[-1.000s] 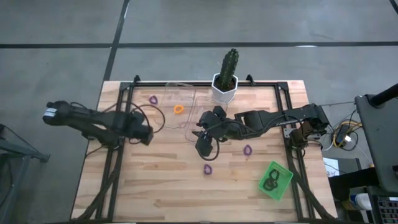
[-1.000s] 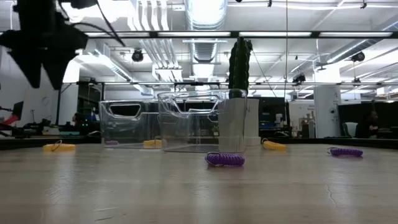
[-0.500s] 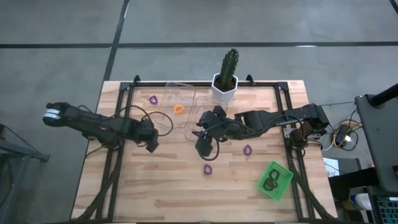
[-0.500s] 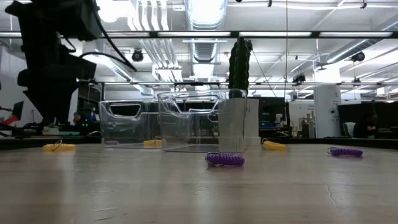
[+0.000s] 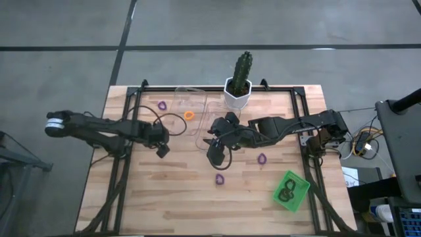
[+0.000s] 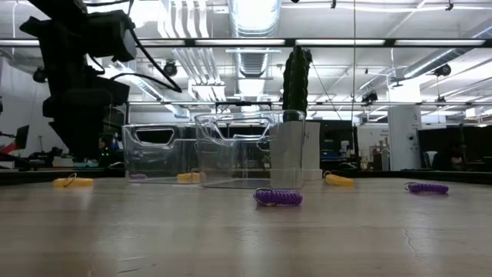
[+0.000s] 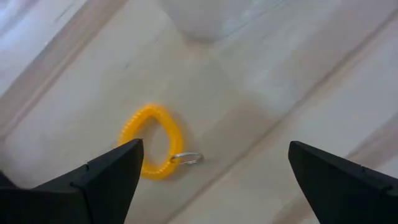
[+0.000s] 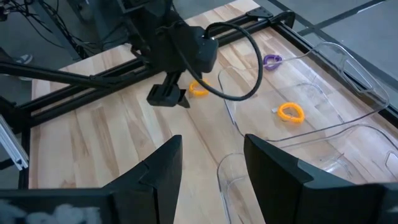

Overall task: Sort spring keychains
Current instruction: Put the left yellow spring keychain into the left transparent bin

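The orange spring keychain [image 7: 151,142] looks light and springy; I judge its coil the best hold. My left gripper [image 7: 211,171] hangs wide above it, empty.

Industrial lab: exposed ceiling ducts [image 6: 254,19], concrete floor [image 5: 197,33].

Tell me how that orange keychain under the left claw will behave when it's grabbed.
The orange keychain is a thin coiled loop lying flat, so it likely squashes and springs back. Being so small, it is probably very light and may skid on the smooth table. Its metal ring could snag the open left claw.
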Tool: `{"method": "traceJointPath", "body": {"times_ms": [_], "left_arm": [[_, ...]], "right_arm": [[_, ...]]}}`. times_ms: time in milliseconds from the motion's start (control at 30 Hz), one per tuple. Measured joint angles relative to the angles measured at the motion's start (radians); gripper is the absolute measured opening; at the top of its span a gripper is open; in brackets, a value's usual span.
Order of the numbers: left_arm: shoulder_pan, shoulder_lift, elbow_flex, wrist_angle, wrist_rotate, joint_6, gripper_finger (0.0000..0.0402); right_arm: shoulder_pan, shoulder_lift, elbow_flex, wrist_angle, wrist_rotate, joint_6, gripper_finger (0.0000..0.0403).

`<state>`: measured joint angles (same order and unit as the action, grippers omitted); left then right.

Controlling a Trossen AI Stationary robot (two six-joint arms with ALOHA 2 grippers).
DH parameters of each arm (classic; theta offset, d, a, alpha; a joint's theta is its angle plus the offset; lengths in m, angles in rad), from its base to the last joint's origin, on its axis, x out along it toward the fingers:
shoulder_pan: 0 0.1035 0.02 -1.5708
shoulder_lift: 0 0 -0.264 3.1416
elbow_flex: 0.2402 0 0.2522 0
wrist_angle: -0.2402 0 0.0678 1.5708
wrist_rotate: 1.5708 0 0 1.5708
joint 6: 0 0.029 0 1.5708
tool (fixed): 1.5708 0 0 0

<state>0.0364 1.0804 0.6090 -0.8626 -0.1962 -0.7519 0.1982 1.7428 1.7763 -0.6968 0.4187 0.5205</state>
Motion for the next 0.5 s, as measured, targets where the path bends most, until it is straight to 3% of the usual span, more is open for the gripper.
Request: {"method": "traceJointPath", "body": {"times_ms": [233, 500], "left_arm": [[0.021, 0.000, -0.097, 0.086, 0.078, 0.025, 0.0392], [0.021, -0.002, -0.192, 0.209, 0.079, 0.016, 0.0392]], "right_arm": [[0.000, 0.000, 0.000, 0.000, -0.001, 0.003, 0.0169], [0.000, 0.000, 0.000, 0.000, -0.001, 0.003, 0.0169]]}}
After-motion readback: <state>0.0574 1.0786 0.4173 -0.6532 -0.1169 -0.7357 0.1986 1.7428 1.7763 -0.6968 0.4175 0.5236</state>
